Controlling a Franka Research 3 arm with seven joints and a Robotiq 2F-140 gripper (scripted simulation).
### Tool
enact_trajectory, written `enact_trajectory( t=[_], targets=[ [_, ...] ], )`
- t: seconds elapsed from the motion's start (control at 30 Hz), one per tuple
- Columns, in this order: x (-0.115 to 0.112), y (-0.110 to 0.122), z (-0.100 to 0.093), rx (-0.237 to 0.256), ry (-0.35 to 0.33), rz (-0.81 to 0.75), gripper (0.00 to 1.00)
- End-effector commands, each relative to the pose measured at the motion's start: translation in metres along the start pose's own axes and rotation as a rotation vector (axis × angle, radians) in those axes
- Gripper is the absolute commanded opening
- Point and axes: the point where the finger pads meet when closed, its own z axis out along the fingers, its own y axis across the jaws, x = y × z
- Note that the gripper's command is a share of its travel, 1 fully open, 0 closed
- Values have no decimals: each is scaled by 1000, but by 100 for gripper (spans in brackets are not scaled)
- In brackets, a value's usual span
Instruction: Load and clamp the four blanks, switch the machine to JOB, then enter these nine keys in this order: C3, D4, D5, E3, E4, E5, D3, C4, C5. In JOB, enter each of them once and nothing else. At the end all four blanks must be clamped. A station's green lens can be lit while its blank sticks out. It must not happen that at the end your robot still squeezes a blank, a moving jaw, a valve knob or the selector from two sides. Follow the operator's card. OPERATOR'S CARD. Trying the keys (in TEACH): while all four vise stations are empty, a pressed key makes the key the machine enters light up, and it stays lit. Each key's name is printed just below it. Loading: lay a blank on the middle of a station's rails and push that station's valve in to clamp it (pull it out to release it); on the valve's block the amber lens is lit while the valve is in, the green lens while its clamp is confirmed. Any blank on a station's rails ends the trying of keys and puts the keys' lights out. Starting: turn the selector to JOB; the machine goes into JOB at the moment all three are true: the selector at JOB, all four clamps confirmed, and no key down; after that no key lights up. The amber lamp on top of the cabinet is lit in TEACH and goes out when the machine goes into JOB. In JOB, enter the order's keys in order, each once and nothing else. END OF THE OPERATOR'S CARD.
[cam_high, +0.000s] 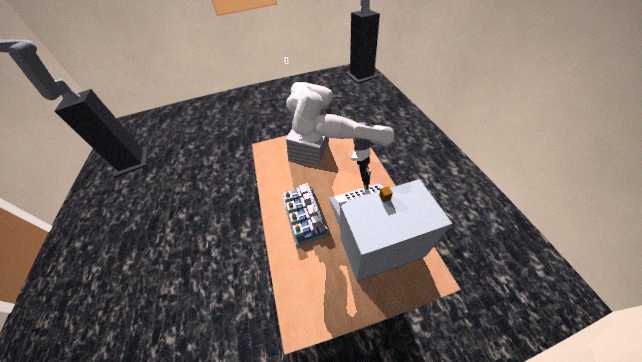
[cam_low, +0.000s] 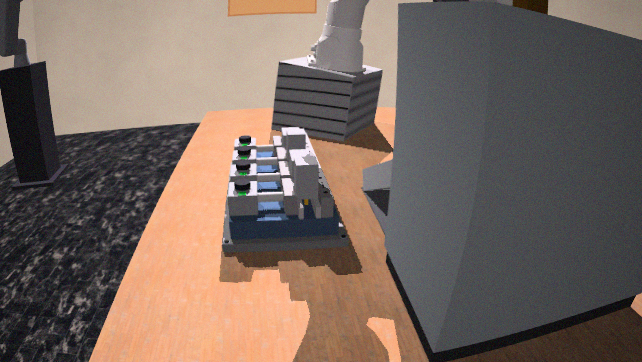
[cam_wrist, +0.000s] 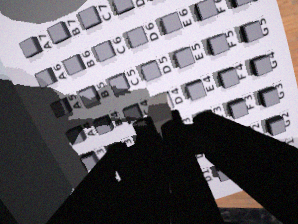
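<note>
My gripper (cam_high: 367, 188) (cam_wrist: 163, 109) is shut and empty, pointing down at the keypad (cam_high: 340, 198) (cam_wrist: 115, 30). In the wrist view its dark fingertips are at the near edge of key D4; contact cannot be told. Keys D5 (cam_wrist: 150, 70), E4 (cam_wrist: 195, 90) and C4 (cam_wrist: 132, 111) show around it. No key looks lit. The vise fixture (cam_high: 303, 212) (cam_low: 285, 227) has black valve knobs (cam_low: 242, 184) with green lenses (cam_low: 243, 193) lit at all its stations. The blanks are hard to single out. The amber lamp (cam_high: 385, 194) looks dull orange. The selector is not visible.
The big grey cabinet (cam_high: 395, 215) (cam_low: 500, 175) stands just behind the keypad and hides it in the exterior view. The arm's base block (cam_high: 306, 149) (cam_low: 320, 100) is at the table's far end. Dark pedestals (cam_high: 363, 47) stand off the table.
</note>
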Motion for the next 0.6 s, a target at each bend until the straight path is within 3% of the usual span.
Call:
enact_trajectory(
  t=[0.0, 0.57],
  targets=[
    [-2, 0, 7, -1, -5, -6, 0],
    [-2, 1, 16, -1, -5, -6, 0]
  ],
)
